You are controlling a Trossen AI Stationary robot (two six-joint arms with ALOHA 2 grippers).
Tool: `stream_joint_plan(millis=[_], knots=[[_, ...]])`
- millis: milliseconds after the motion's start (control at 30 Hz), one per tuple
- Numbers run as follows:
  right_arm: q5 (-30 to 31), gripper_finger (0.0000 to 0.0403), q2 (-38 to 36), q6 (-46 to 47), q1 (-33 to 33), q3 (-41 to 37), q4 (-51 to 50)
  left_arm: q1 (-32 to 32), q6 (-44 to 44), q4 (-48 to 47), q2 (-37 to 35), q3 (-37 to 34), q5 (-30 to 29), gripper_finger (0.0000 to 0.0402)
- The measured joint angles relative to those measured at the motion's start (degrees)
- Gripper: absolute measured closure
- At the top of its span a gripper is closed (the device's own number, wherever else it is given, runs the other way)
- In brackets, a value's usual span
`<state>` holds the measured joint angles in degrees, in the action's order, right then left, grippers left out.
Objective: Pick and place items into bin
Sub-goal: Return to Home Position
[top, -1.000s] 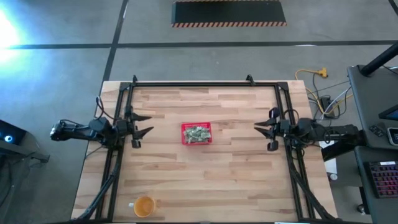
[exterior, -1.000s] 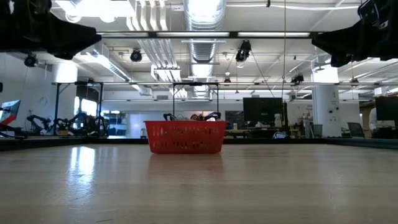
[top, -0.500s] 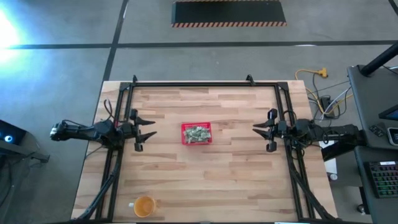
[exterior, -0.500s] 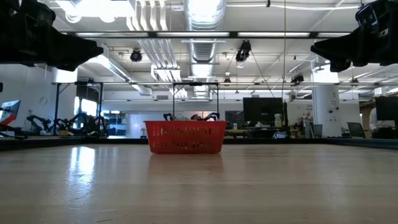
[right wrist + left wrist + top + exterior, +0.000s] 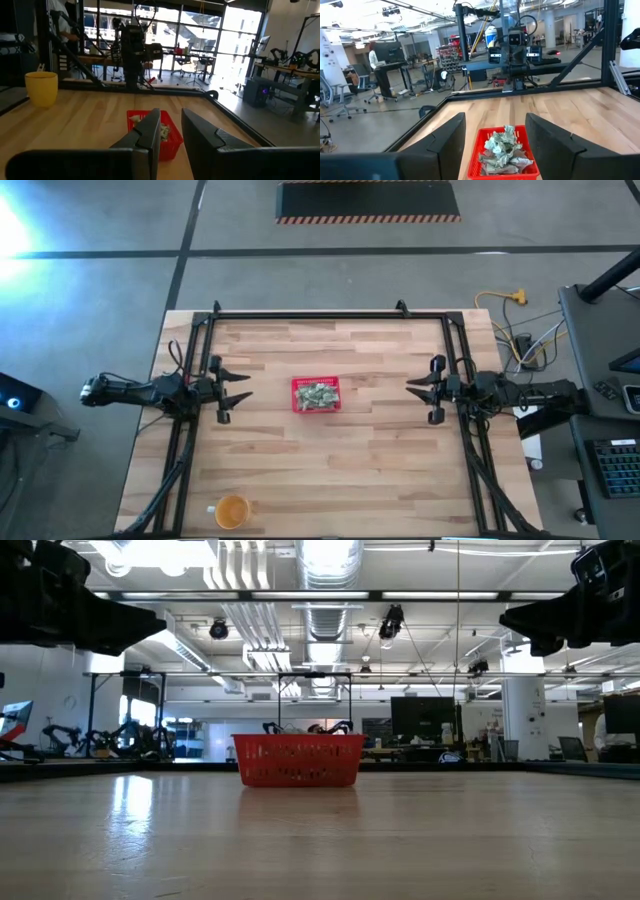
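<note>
The red meshed basket (image 5: 316, 395) stands on its base at the middle of the wooden table, and it shows in the low view as the basket (image 5: 298, 760). Crinkly pale green and white packets (image 5: 504, 148) lie heaped inside it. My left gripper (image 5: 243, 383) hovers open to the basket's left, fingers pointing at it; in its wrist view the basket (image 5: 503, 159) sits between the two fingers. My right gripper (image 5: 412, 392) hovers nearly shut to the basket's right, facing it; its wrist view has the basket (image 5: 167, 134) partly behind one finger. Both grippers are clear of the basket.
A round orange cup (image 5: 232, 510) stands near the table's near-left corner and shows as the cup (image 5: 42, 88) in the right wrist view. A black frame rail (image 5: 325, 314) runs along the table's far edge and down both sides. Bare wood (image 5: 330, 470) lies around the basket.
My left gripper has dropped a little, then held still. In the low view my right arm has dropped slightly. The basket and its packets have stayed put.
</note>
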<state>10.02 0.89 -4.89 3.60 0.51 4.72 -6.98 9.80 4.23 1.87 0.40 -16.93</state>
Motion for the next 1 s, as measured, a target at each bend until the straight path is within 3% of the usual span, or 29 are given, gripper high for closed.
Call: stream_joint_plan(millis=[267,467,1000], knots=[[0.01,0.0335,0.00,4.73,0.00,0.00,-2.19,0.00,-0.07,0.06,0.26,-0.04,0.00,0.0211],[-3.26,0.0335,1.27,3.47,0.02,0.00,-3.29,0.00,-0.16,-0.17,0.35,-0.07,-0.02,0.0211],[-3.17,0.0335,4.85,3.97,0.02,0.02,-2.39,0.00,-0.48,-0.09,0.35,-0.11,0.00,0.0211]])
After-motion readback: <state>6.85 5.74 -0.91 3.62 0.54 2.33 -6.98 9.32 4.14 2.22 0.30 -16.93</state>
